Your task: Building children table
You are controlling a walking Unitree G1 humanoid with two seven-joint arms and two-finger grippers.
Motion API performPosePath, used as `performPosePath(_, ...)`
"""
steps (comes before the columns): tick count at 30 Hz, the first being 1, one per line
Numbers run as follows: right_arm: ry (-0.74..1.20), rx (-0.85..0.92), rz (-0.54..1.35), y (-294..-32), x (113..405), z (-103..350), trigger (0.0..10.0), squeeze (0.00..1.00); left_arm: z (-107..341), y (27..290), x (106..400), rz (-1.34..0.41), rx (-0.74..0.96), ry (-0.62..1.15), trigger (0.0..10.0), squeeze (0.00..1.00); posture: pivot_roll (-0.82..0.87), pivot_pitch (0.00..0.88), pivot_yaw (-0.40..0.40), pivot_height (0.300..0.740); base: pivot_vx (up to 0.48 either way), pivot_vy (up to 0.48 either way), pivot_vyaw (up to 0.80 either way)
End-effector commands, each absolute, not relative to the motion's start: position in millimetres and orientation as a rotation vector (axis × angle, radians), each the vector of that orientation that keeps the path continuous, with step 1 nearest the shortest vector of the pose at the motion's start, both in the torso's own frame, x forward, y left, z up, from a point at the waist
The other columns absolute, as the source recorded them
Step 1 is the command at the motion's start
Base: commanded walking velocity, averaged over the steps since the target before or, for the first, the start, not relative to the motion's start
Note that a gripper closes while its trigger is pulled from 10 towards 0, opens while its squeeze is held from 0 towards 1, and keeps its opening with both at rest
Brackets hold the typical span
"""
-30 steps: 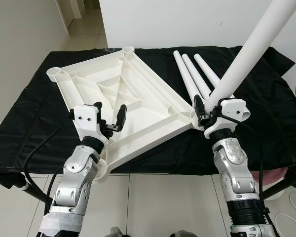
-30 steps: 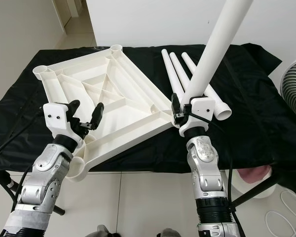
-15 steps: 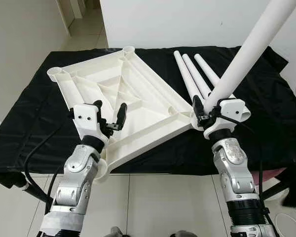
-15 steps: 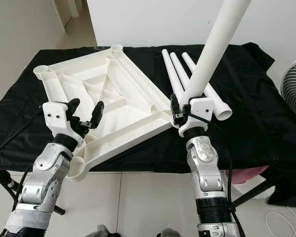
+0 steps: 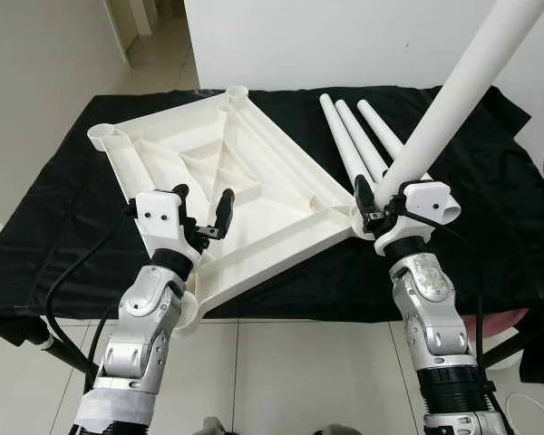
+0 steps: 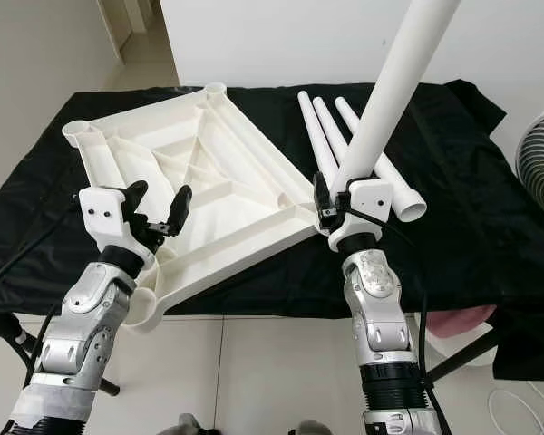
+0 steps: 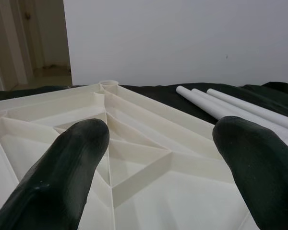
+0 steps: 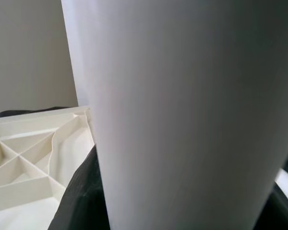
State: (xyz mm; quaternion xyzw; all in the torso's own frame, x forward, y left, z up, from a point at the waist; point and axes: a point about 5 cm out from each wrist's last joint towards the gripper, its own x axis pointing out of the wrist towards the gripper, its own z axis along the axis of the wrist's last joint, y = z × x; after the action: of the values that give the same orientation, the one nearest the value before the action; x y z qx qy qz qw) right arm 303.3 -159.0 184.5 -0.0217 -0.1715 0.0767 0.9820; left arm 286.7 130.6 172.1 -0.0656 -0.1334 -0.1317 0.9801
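Misalignment is the risk — right gripper clamps the long white plastic leg tube beside the upturned white ribbed tabletop's corner socket; left gripper, fingers apart, hovers over its ribs — unbraced, it could slide.

1 white tabletop is lying underside up, 4 white table legs are showing, 1 black cloth is covering the surface.

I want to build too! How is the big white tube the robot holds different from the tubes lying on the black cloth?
The held leg points up, tilted, gripped by the right gripper; the three loose legs lie flat side by side. The held leg stands by the tabletop corner; the loose ones rest further back. All are plain white tubes.
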Motion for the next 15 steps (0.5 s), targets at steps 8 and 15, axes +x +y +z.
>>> performPosePath(8,-0.349,-0.047,0.164,-156.6,303.5,185.4,10.0,0.0,172.4,128.9,286.3,-0.301,-0.119,-0.271,10.0,0.0,-0.14,0.01,0.074,0.74,0.298,0.0,0.0)
performPosePath(15,-0.347,-0.049,0.165,-156.5,304.6,184.9,10.0,0.0,173.0,128.4,286.3,-0.299,-0.128,-0.275,10.0,0.0,-0.14,0.01,0.074,0.74,0.245,0.0,0.0)
